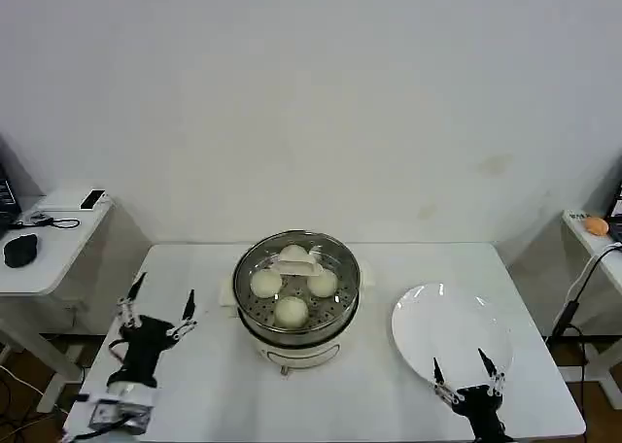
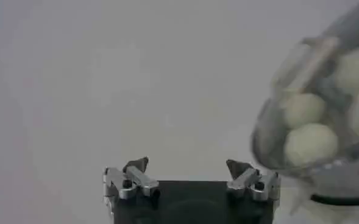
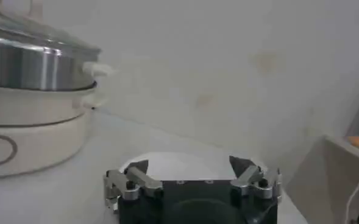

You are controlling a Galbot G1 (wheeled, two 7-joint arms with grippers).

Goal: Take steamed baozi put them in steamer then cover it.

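At the centre of your white worktop (image 1: 214, 385) stands the steamer (image 1: 296, 312), a shiny steel pot on a white base, with the cover (image 1: 296, 268) (clear glass, pale beige handle) seated on its rim. Under the glass you can count three steamed baozi (image 1: 291, 310) on the perforated tray; a fourth cannot be made out beneath the handle. At 9 o'clock from the pot your left pincer (image 1: 161, 309) hovers with fingers apart, holding nothing. At 4 o'clock your right pincer (image 1: 465, 371) is likewise spread and empty, over the near edge of the white plate (image 1: 447, 322).
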